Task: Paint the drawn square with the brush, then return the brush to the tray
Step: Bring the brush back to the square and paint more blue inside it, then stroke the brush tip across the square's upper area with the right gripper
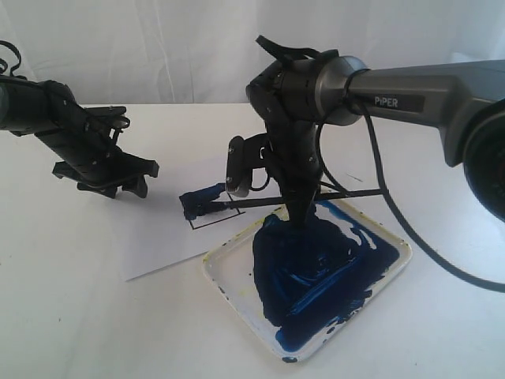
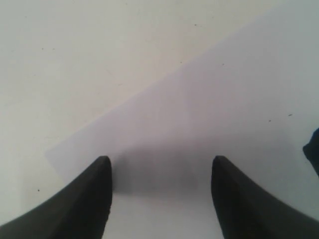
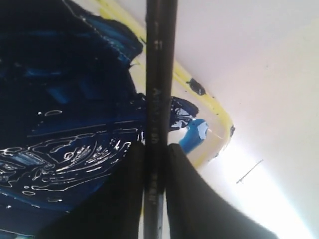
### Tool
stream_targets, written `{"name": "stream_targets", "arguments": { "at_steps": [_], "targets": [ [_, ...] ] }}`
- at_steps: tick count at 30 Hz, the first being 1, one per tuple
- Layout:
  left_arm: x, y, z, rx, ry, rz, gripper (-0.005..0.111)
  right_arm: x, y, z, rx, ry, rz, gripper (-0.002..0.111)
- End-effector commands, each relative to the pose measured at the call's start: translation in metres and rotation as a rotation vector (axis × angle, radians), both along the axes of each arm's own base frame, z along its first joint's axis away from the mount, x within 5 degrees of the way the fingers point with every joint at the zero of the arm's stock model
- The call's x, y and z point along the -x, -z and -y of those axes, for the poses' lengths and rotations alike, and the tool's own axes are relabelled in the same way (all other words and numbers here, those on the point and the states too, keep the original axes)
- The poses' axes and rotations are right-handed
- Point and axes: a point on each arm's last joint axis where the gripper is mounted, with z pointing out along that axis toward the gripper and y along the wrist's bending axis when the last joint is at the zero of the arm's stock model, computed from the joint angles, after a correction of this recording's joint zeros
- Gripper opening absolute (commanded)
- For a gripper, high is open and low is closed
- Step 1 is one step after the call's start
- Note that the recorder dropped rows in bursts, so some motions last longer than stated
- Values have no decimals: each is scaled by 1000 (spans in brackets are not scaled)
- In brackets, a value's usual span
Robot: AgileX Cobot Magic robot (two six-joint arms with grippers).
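My right gripper (image 1: 298, 212) points down over the far edge of the tray (image 1: 223, 272) and is shut on the brush (image 1: 260, 201), which lies level. The black handle (image 3: 159, 74) is pinched between my right gripper (image 3: 155, 155) fingers. The brush's blue tip (image 1: 193, 208) reaches left onto the drawn square (image 1: 207, 215), whose far part carries dark blue paint while thin black outline shows at its near side. The white tray is smeared with dark blue paint (image 3: 65, 99), and its rim (image 3: 219, 115) is yellowish. My left gripper (image 1: 140, 178) hovers open and empty over the paper (image 2: 224, 114), left of the square.
The white paper sheet (image 1: 166, 233) lies on the white table (image 1: 71, 316), its near corner beside the tray. A black cable (image 1: 410, 229) hangs from the right arm over the tray's right side. The left gripper (image 2: 160, 167) sees a dark blue edge (image 2: 314, 149).
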Motion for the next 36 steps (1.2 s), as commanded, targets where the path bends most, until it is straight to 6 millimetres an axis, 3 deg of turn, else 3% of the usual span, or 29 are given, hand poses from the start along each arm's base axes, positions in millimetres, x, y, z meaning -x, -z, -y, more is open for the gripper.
{"name": "stream_targets", "arguments": {
  "at_steps": [1, 20, 36],
  "targets": [
    [3, -1, 0, 7, -6, -21, 62, 1, -3, 3, 50, -91, -40, 0],
    [3, -1, 0, 7, -6, -21, 62, 0, -3, 4, 98, -189, -52, 0],
    [3, -1, 0, 7, -6, -23, 62, -2, -8, 7, 126, -161, -11, 0]
  ]
}}
